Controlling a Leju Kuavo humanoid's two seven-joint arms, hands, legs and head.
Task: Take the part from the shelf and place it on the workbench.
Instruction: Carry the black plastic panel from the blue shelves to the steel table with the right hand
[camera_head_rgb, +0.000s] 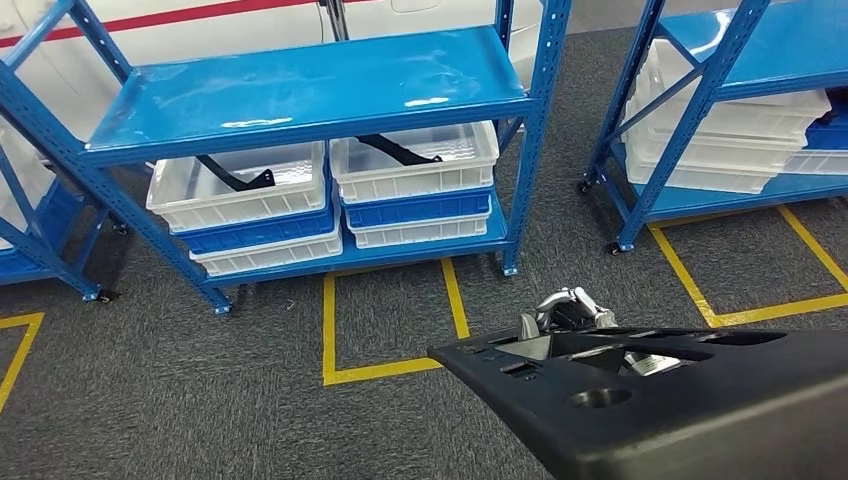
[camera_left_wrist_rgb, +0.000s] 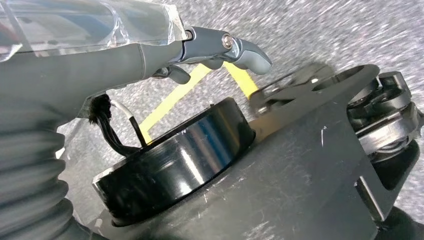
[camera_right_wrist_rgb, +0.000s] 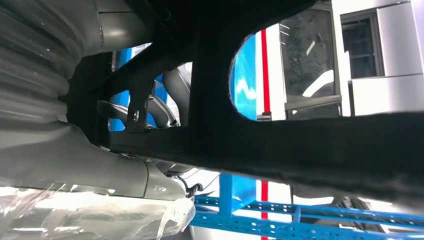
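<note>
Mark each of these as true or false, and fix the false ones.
1. The right hand holds a large black part. True.
2. The top board of the blue shelf carries a white bin. False: that board is bare; the bins sit on the lower level.
3. A dark part lies in each of the two upper white bins. True.
4. The yellow floor lines form a closed circle. False: they are straight lines with square corners.
5. The left hand holds a bin. False: it holds nothing, its fingers hanging over the floor.
</note>
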